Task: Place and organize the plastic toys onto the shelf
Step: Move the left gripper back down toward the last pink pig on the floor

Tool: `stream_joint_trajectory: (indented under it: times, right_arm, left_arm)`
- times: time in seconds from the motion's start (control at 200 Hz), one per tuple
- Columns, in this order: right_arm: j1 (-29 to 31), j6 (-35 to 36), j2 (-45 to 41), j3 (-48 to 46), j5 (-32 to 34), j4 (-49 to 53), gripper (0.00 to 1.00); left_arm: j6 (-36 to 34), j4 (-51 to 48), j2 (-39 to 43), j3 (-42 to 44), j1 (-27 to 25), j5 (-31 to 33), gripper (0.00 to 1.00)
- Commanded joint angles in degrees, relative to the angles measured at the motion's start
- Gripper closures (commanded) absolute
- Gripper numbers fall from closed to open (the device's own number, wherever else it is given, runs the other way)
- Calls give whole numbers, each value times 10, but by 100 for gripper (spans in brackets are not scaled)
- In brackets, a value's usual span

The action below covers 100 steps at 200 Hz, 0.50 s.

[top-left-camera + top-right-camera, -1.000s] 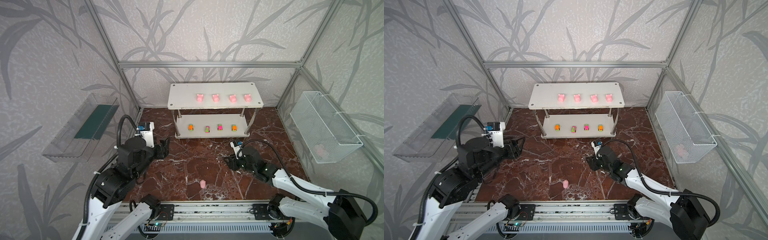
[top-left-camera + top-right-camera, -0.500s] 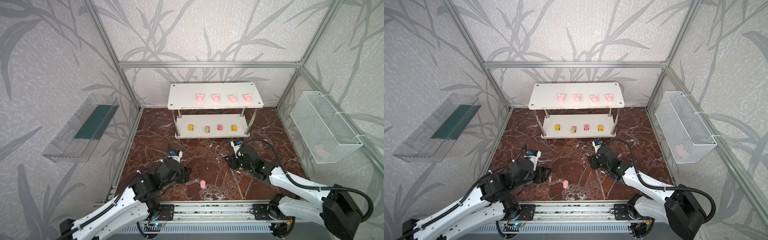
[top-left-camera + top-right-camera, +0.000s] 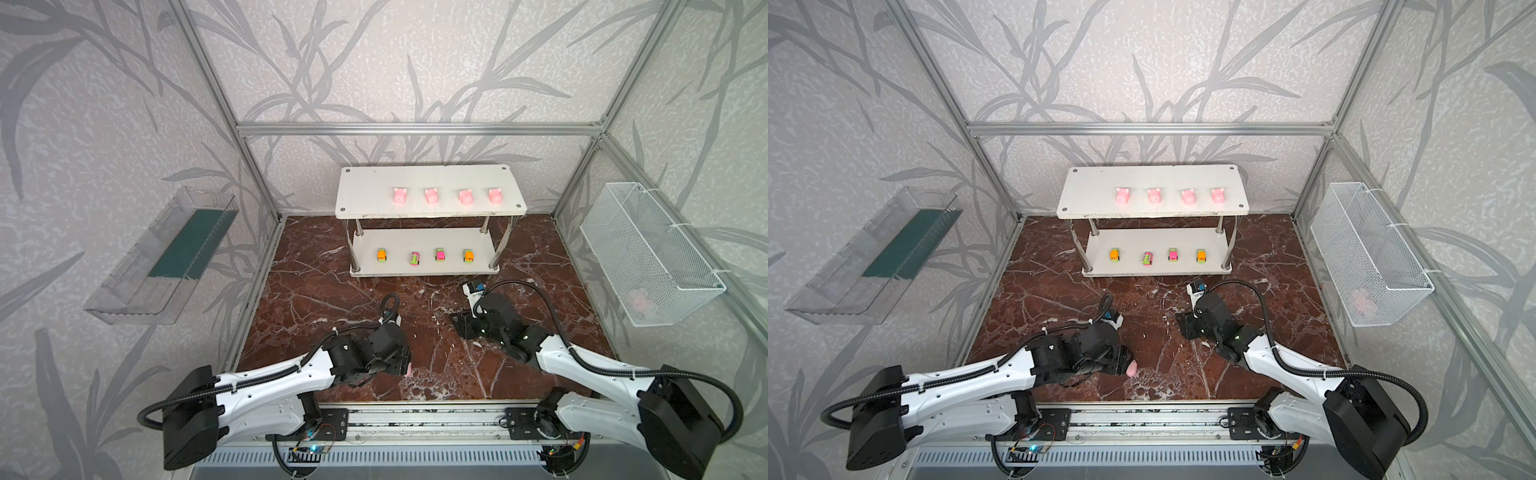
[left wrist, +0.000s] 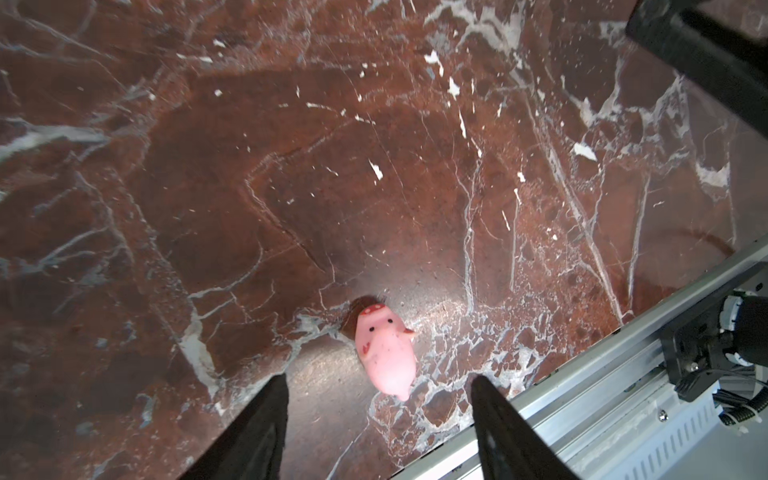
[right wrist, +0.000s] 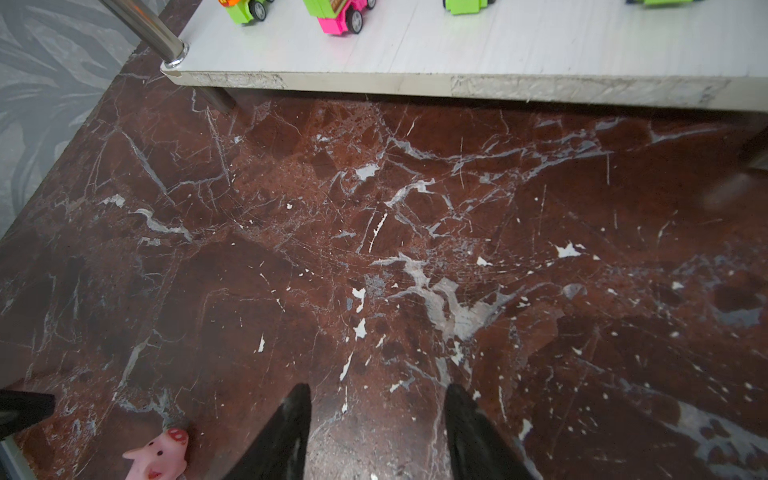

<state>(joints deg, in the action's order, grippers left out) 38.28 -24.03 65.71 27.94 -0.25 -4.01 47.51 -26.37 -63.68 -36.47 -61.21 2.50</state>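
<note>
The white two-tier shelf [image 3: 365,191] stands at the back in both top views. Several pink pigs [image 3: 400,195] line its upper board and several toy cars [image 3: 415,259] its lower board [image 5: 457,54]. One loose pig [image 4: 384,353] lies on its side on the marble floor near the front rail. My left gripper [image 4: 379,380] is low over it and open, with the pig's rear end just between the fingertips and touching neither. My right gripper [image 5: 378,388] hangs open and empty over bare floor in front of the shelf, and the loose pig [image 5: 160,455] shows off to its side.
A clear plastic tray [image 3: 166,257] hangs on the left wall. A white wire basket [image 3: 648,253] on the right wall holds something pink [image 3: 642,299]. The aluminium rail [image 3: 415,419] runs along the front edge, close to the loose pig.
My left arm swung from high at the back left down to the front floor, ending over the loose pig with its jaws slightly wider. The right arm barely moved.
</note>
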Motion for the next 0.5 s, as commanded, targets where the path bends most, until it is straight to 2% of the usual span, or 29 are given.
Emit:
stream_joint_trajectory:
  times: [0.0,0.185,0.495]
  right_arm:
    - [-6,-3,2,-9,-3,-20,47]
    - [-11,-6,-1,-19,-9,-26,47]
    - [-21,-9,-2,-33,-12,-37,47]
  left_arm:
    - [15,9,-35,1,-7,-30,32]
    - [13,26,-97,-10,-25,-46,32]
    - [2,26,-140,-27,-29,-29,34]
